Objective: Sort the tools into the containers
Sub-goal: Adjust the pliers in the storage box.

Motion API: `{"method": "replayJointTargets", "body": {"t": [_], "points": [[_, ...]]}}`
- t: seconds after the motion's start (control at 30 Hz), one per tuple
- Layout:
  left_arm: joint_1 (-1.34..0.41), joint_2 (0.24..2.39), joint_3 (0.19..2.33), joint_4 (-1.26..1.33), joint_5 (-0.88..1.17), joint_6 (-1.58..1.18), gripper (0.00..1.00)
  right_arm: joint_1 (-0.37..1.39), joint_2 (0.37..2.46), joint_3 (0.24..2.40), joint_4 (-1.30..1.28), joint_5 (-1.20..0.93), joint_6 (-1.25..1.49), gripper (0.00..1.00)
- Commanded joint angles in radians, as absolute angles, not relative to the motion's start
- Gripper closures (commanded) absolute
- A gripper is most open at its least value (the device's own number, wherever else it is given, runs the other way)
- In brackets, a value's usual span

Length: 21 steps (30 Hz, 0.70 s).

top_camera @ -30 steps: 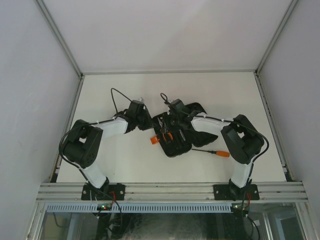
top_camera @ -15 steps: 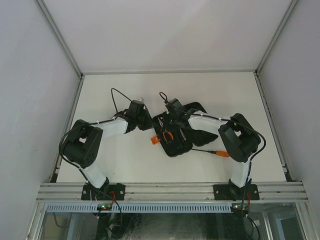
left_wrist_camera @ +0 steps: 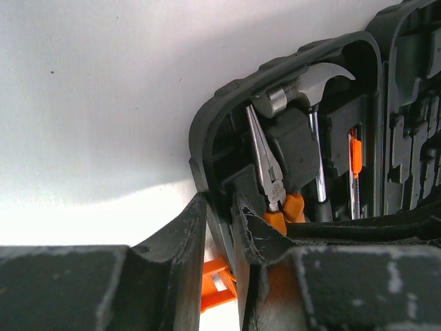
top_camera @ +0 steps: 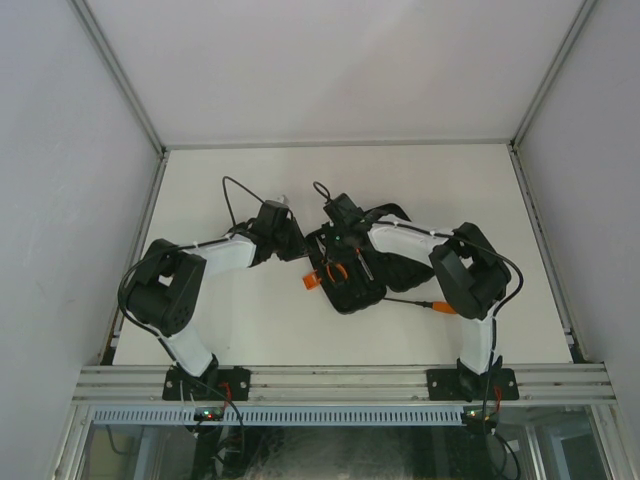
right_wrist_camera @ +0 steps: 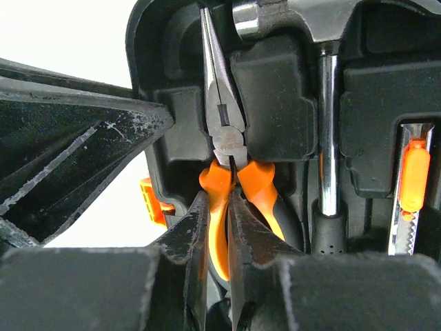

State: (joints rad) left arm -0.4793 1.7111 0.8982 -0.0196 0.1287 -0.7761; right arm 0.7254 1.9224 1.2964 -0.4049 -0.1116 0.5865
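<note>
Two grips at centre frame: left gripper [left_wrist_camera: 219,210] clamped on the case [left_wrist_camera: 207,131] rim, right gripper [right_wrist_camera: 217,207] pinching one orange handle of the pliers [right_wrist_camera: 224,134] lying inside it.

This looks like a robotics lab test cell rather than a home or a shop. A bare white table [top_camera: 250,330] is boxed in on three sides by plain white panels [top_camera: 60,150] set in silver aluminium struts [top_camera: 118,75]. A left arm [top_camera: 222,253] and a right arm [top_camera: 410,238], both robotic, are bolted side by side to an aluminium profile rail [top_camera: 340,378] at the table's near edge. A slotted grey cable duct [top_camera: 330,415] runs just below that rail
</note>
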Motion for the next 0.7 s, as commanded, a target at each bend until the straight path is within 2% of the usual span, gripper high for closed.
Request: {"method": "replayJointTargets", "body": {"t": [0.0, 0.23, 0.5, 0.67], "points": [[-0.477, 1.722, 0.898, -0.028, 0.125, -0.775, 0.75, 0.752, 1.992, 1.344, -0.528, -0.032, 0.548, 1.0], [-0.478, 1.727, 0.905, -0.023, 0.132, -0.77, 0.78, 0.768, 2.045, 1.355, -0.569, -0.035, 0.545, 1.0], [-0.515, 1.727, 0.905, -0.02, 0.134, -0.769, 0.87, 0.787, 2.141, 1.376, -0.605, -0.024, 0.521, 1.0], [-0.515, 1.719, 0.9, -0.023, 0.126, -0.767, 0.88, 0.795, 2.109, 1.363, -0.566, -0.028, 0.504, 1.0]]}}
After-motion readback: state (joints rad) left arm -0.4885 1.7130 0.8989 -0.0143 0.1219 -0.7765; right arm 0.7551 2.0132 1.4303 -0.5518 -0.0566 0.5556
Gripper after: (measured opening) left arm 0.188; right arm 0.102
